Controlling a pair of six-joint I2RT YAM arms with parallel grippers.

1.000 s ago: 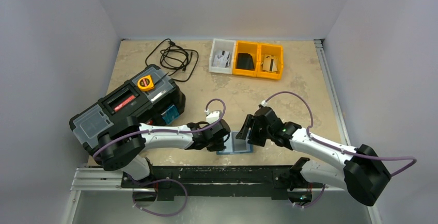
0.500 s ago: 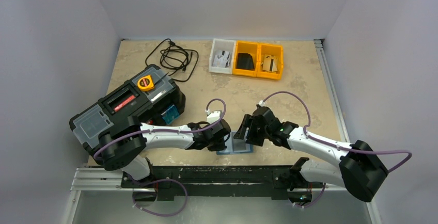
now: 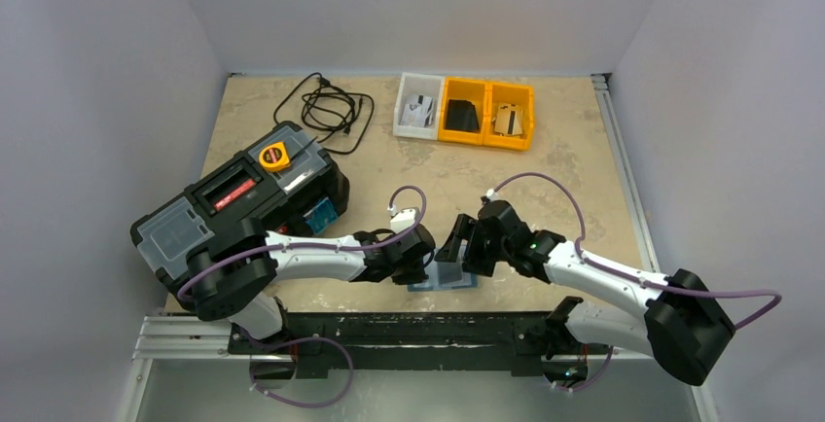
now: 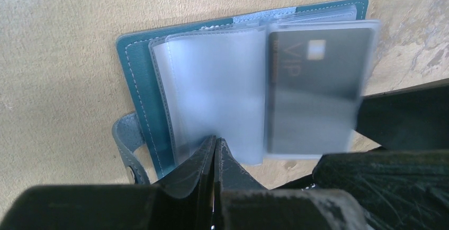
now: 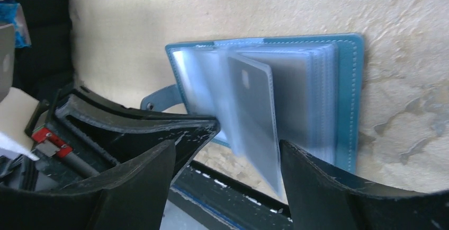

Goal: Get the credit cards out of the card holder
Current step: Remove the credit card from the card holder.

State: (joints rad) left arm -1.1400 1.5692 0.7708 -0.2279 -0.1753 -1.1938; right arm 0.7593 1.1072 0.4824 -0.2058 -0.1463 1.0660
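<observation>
The teal card holder (image 3: pixel 444 276) lies open near the table's front edge. In the left wrist view the card holder (image 4: pixel 135 76) shows clear pocket leaves, and a dark card marked VIP (image 4: pixel 312 76) sits in a blurred leaf that stands up. My left gripper (image 4: pixel 214 142) is shut, its tips on the edge of the left clear leaves; it is at the holder's left side (image 3: pixel 425 264). My right gripper (image 5: pixel 227 146) is open, and the raised leaf with the dark card (image 5: pixel 254 103) stands between its jaws. It is over the holder's right side (image 3: pixel 459 252).
A black toolbox (image 3: pixel 238 203) with a yellow tape measure (image 3: pixel 274 157) stands at the left. A black cable (image 3: pixel 326 106) lies at the back. A white bin (image 3: pixel 416 111) and two yellow bins (image 3: pixel 486 116) at the back hold cards. The black rail (image 3: pixel 409 330) runs just in front of the holder.
My right gripper has shifted a little to the left over the holder, and a pocket leaf with the dark card has swung up between its jaws. The left gripper has stayed put.
</observation>
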